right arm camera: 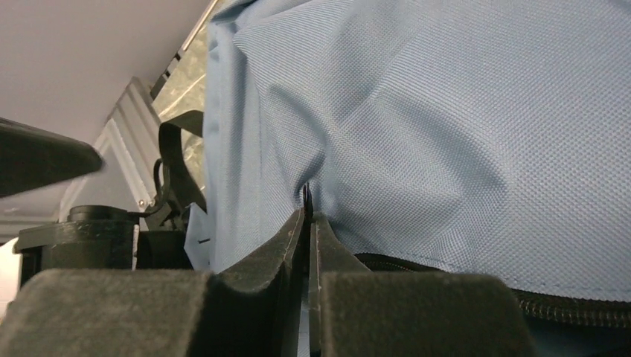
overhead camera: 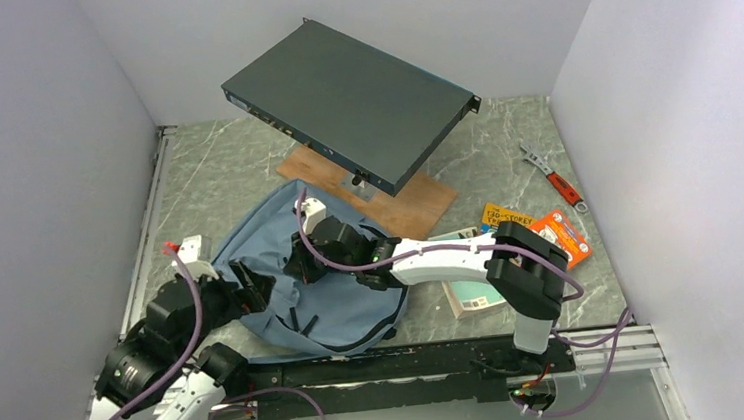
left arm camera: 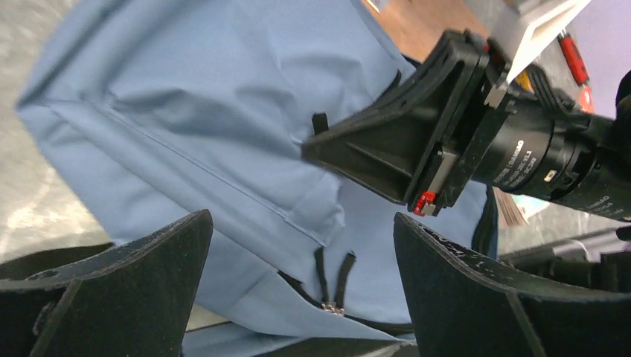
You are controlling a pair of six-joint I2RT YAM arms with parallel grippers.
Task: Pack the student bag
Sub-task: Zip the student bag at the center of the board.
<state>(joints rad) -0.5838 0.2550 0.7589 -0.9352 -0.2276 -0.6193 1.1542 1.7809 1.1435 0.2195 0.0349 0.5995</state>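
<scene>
The student bag (overhead camera: 341, 313), soft light blue-grey fabric with black zip lines, lies flat near the table's front between the two arms. My right gripper (overhead camera: 302, 261) reaches in from the right, and its jaws (right arm camera: 306, 202) are shut on a thin black zipper pull of the bag, just above a black zipper (right arm camera: 565, 305). At the bag's left side my left gripper (overhead camera: 249, 285) stands wide open (left arm camera: 301, 223), holding nothing. Two black zipper pulls (left arm camera: 332, 279) lie on the bag (left arm camera: 186, 111) between its fingers. The right gripper (left arm camera: 394, 141) shows just beyond them.
A dark flat metal box (overhead camera: 349, 101) stands tilted on a wooden board (overhead camera: 408, 202) behind the bag. Books (overhead camera: 474, 287), a yellow book (overhead camera: 499, 215) and an orange one (overhead camera: 566, 235) lie to the right under the right arm. A red-handled wrench (overhead camera: 556, 180) lies at the far right.
</scene>
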